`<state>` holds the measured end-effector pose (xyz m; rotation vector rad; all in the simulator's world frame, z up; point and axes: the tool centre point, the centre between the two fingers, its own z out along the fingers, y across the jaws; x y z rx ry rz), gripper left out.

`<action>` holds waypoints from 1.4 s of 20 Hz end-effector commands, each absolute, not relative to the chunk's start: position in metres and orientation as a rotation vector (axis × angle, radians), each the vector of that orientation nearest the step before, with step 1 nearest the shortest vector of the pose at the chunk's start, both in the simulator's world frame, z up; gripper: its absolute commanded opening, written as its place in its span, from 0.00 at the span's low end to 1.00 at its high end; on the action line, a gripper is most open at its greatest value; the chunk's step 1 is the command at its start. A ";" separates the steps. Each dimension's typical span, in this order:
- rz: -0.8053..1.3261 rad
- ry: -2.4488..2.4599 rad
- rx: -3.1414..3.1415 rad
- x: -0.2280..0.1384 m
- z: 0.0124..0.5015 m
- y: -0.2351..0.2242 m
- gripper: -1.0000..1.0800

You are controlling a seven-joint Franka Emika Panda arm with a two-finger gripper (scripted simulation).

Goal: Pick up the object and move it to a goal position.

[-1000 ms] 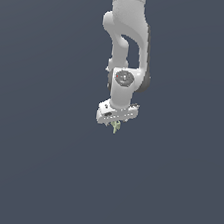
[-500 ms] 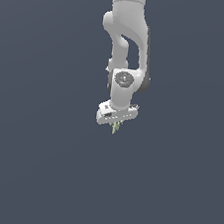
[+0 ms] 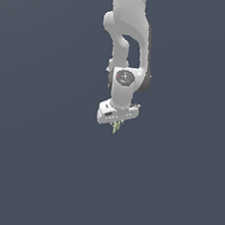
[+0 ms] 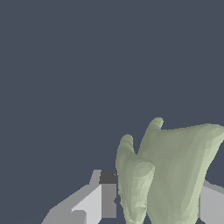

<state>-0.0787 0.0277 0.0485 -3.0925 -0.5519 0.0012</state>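
The object (image 3: 116, 127) is a tiny pale yellow-green pointed thing that hangs from under my white gripper (image 3: 116, 123) in the middle of the exterior view. The gripper is shut on it and points down, with nothing but the flat grey background around it. In the wrist view the object (image 4: 170, 175) fills the space between my grey fingers (image 4: 94, 201), with lobed points sticking out past the fingertips. No goal marker shows in either view.
The white arm (image 3: 126, 41) comes down from the top of the exterior view. Around it is only a plain dark blue-grey surface with no other objects or edges in view.
The gripper with the object in it has risen slightly. The grip is unchanged.
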 end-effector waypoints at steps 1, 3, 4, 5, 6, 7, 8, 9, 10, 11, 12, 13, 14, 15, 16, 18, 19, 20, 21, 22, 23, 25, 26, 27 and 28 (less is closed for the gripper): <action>0.000 -0.552 -3.093 -0.079 0.057 0.027 0.00; 0.000 -0.552 -3.093 -0.080 0.066 0.026 0.00; 0.000 -0.552 -3.093 -0.080 0.071 0.026 0.00; 0.000 -0.552 -3.093 -0.080 0.078 0.026 0.00; 0.000 -0.552 -3.093 -0.081 0.084 0.025 0.00; 0.000 -0.552 -3.093 -0.081 0.091 0.025 0.00; 0.000 -0.552 -3.093 -0.082 0.099 0.024 0.00; 0.000 -0.552 -3.093 -0.082 0.107 0.024 0.00; 0.000 -0.553 -3.093 -0.083 0.116 0.023 0.00; 0.000 -0.553 -3.093 -0.083 0.125 0.023 0.00; 0.000 -0.553 -3.093 -0.084 0.135 0.022 0.00; 0.000 -0.553 -3.093 -0.084 0.145 0.022 0.00; 0.000 -0.553 -3.093 -0.085 0.155 0.021 0.00; 0.000 -0.553 -3.092 -0.085 0.166 0.020 0.00; 0.000 -0.553 -3.092 -0.086 0.176 0.020 0.00; 0.000 -0.553 -3.092 -0.086 0.195 0.019 0.00; 0.000 -0.552 -3.092 -0.087 0.204 0.018 0.00; 0.000 -0.552 -3.092 -0.087 0.212 0.018 0.00; 0.000 -0.552 -3.092 -0.087 0.221 0.017 0.00; 0.000 -0.552 -3.092 -0.087 0.228 0.017 0.00; 0.000 -0.552 -3.092 -0.088 0.236 0.016 0.00; 0.000 -0.552 -3.092 -0.088 0.248 0.015 0.00; 0.000 -0.552 -3.092 -0.088 0.254 0.015 0.00; 0.000 -0.552 -3.092 -0.088 0.259 0.015 0.00; 0.000 -0.552 -3.092 -0.088 0.263 0.014 0.00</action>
